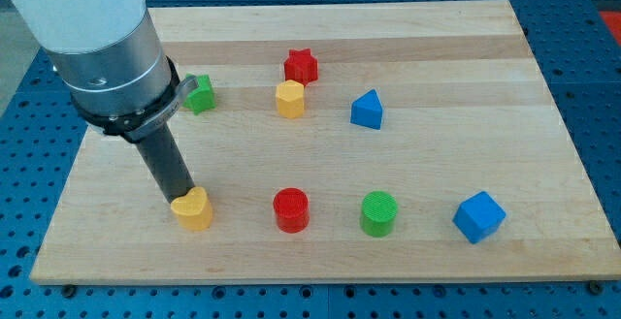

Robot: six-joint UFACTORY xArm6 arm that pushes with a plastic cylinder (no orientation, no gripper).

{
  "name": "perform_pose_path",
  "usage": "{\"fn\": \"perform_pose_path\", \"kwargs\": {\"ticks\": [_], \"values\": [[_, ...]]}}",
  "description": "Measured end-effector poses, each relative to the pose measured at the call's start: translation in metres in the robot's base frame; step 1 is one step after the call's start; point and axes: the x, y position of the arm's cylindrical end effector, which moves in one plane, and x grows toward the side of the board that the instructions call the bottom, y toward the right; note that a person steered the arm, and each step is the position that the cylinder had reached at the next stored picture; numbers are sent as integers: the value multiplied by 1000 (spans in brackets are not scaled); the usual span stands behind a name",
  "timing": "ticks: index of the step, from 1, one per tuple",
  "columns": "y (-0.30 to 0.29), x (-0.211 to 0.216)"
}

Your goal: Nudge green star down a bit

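The green star (201, 94) lies near the board's upper left, partly hidden on its left side by the arm's grey body. My tip (180, 199) is at the end of the dark rod, well below the green star, at the upper left edge of a yellow heart-shaped block (193, 209), touching it or nearly so.
A red star (301, 65) and a yellow hexagon (289, 98) lie right of the green star, then a blue triangle (367, 110). Along the bottom lie a red cylinder (290, 209), a green cylinder (378, 212) and a blue cube (478, 216). The wooden board (543, 115) lies on a blue perforated table.
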Motion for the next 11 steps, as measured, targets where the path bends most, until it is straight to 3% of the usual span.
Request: {"fn": "perform_pose_path", "kwargs": {"ticks": [1, 4, 6, 7, 9, 11], "values": [[0, -9], [29, -165], [8, -217], [3, -222], [-1, -179], [-22, -179]]}}
